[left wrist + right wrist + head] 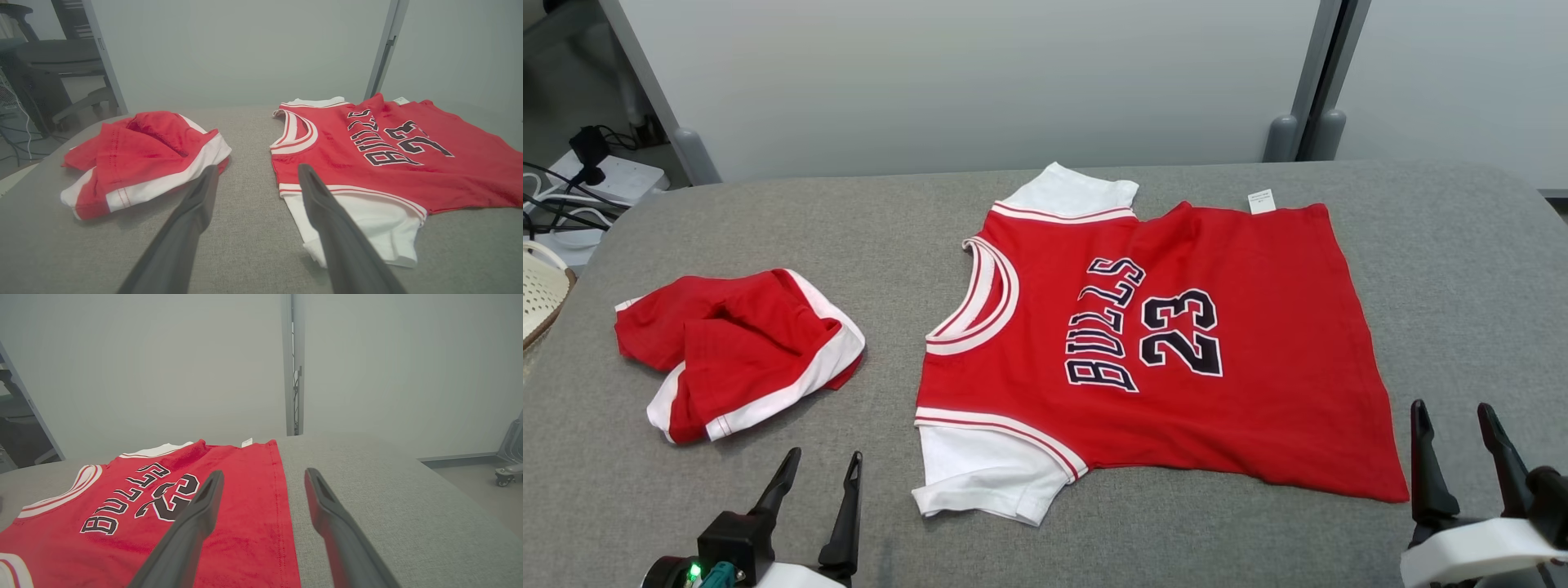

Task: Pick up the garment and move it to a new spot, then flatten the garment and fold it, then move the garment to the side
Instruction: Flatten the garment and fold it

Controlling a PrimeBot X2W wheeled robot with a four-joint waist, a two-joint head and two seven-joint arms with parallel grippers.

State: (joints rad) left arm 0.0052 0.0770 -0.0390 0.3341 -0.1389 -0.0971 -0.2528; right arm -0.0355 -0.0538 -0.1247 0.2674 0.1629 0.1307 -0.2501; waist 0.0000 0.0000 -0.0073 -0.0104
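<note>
The garment point(1258, 327) is a red jersey with white sleeves and "BULLS 23" in black. It lies spread flat on the grey padded table point(1462, 269), neck toward the left and hem toward the right. My left gripper point(823, 454) hovers open near the front edge, just left of the jersey's near white sleeve point(367, 220). In the left wrist view, the left gripper point(258, 167) points at the gap between jersey and shorts. My right gripper point(1452, 406) stands open off the jersey's near right corner. In the right wrist view, the right gripper point(264, 471) straddles the hem edge point(282, 506). Both are empty.
Red shorts with white trim point(743, 351) lie crumpled on the table's left part, also seen as a heap of shorts point(139, 159). A white basket point(539, 294) and a power strip with cables point(613, 175) sit beyond the left edge. A grey wall stands behind.
</note>
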